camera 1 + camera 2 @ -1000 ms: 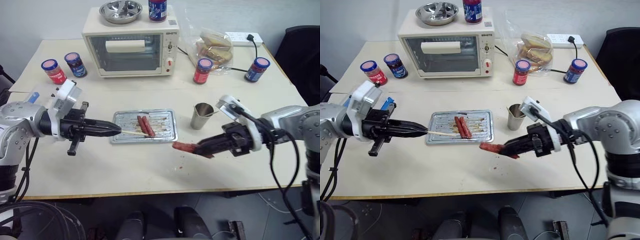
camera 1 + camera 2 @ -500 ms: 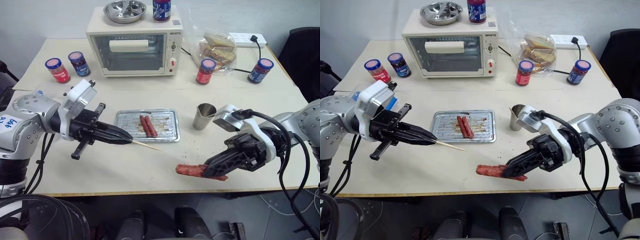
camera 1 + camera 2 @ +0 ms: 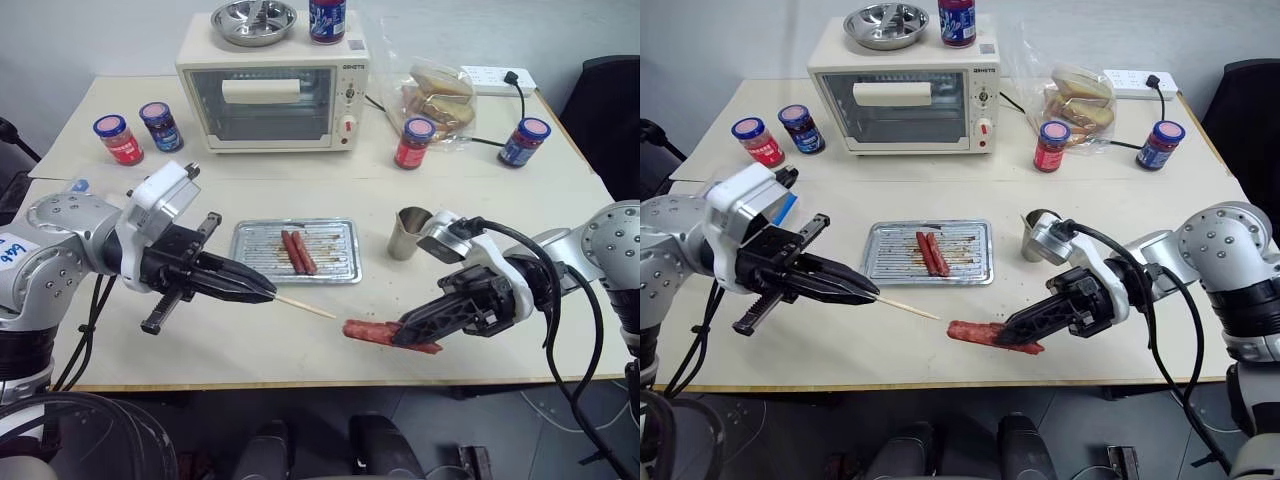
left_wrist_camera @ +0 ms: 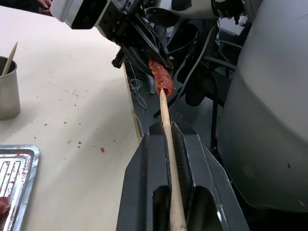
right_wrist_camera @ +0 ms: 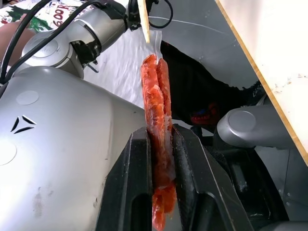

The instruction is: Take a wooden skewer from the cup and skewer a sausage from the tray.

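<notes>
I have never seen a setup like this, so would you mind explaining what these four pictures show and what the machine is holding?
It is a two-armed humanoid robot. Two pictures come from cameras in its head, looking down over a table. The other two come from cameras on its wrists, looking along each pincer.

The left pincer is shut on a wooden skewer. The right pincer is shut on a sausage. The skewer's tip points at the sausage's end, in front of the table's near edge.

On the table lie a metal tray with two more sausages, a steel cup, a toaster oven, several lidded jars and bagged bread.
</notes>
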